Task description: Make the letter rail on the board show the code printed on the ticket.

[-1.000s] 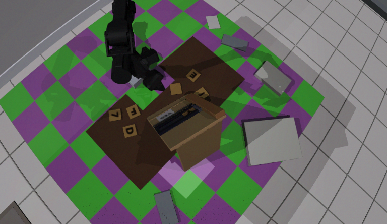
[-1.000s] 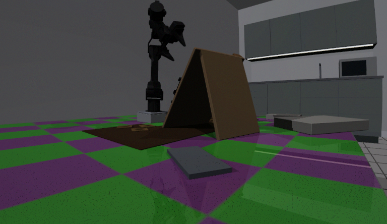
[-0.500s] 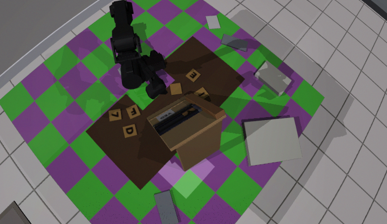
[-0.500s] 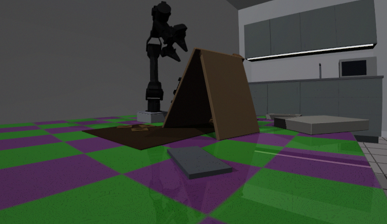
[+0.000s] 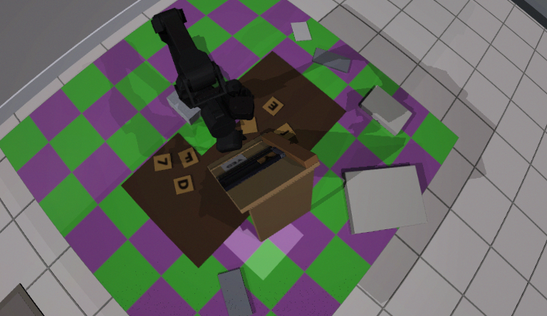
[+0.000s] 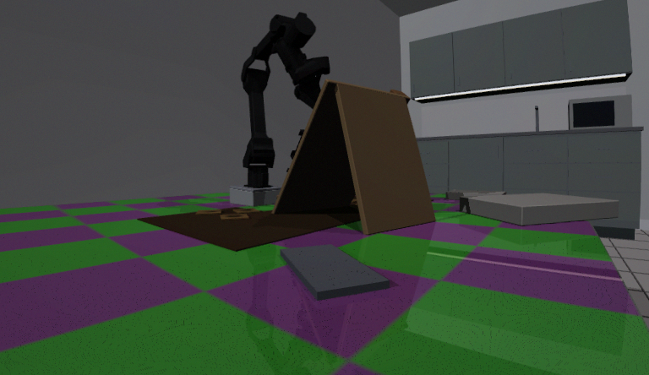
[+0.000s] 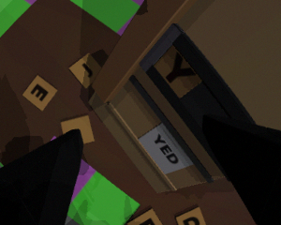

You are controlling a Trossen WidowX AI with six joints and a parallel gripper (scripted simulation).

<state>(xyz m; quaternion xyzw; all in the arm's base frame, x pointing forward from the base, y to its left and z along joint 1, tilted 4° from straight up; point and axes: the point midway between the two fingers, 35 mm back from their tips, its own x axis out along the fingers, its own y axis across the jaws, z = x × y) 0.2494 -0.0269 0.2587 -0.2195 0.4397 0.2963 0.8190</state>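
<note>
So the tool [image 5: 238, 124] [image 6: 311, 72] [image 7: 143, 129] is spread, nothing pinched in it. In the wrist view one finger covers part of the dark rail [image 5: 250, 171] [image 7: 215, 77], though I can't tell if it's touching. The rail is on the sloping face of a tent-shaped wooden board [image 5: 278, 199] [image 6: 387, 160], with the Y tile [image 5: 266, 159] [image 7: 178, 72] sitting in it at one end. A brown wooden bar [image 5: 294, 151] [image 7: 136, 52] crosses the board just beside that end, so that side looks blocked. The ticket [image 5: 233, 161] [image 7: 165, 149] is on the same face, alongside the rail, and reads YED.

The E tile [image 5: 273, 106] [image 7: 39, 92] and D tile [image 5: 183, 184] [image 7: 191, 217] are both down on the brown mat [image 5: 169, 216] [image 6: 215, 230], on different sides of the board. E has a J tile [image 5: 286, 130] [image 7: 85, 70] and one with no readable letter for neighbours; D is near the F tile [image 5: 187, 157] and 7 tile [image 5: 162, 161].

Other stuff on the green and purple bench [image 5: 108, 264] [image 6: 143, 313] [image 7: 103, 197]: a big pale slab [image 5: 384, 198] [image 6: 550, 203], a smaller pale block [image 5: 386, 109], a flat dark grey slab [image 5: 236, 292] [image 6: 335, 270], another grey piece [image 5: 331, 60] and a white card [image 5: 301, 30]. All of those are off the mat.
</note>
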